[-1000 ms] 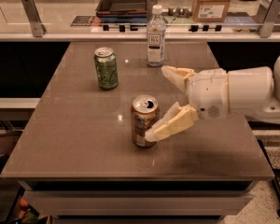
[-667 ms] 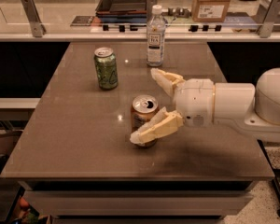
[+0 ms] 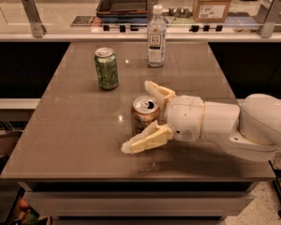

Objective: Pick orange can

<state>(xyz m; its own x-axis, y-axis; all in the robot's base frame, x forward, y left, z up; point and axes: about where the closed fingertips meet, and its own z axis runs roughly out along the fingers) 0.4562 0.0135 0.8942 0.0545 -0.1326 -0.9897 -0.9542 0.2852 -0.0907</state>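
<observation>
The orange can (image 3: 141, 120) stands upright near the middle of the brown table (image 3: 70, 139), its silver pull-tab top showing. My gripper (image 3: 136, 116) reaches in from the right and its jaws stand open around the can. One cream finger (image 3: 157, 92) is behind the can. The other finger (image 3: 145, 141) is in front of it, held clear of the tabletop, covering the can's base. The white arm (image 3: 225, 125) stretches off to the right edge.
A green can (image 3: 106, 69) stands at the back left of the table. A clear plastic bottle (image 3: 156, 36) stands at the back centre. Beyond the table a counter holds a dark tray (image 3: 124, 1) and a cardboard box (image 3: 214, 3).
My gripper has moved left along the can, so the fingers now reach past it on both sides. The can, the green can and the bottle have not moved.
</observation>
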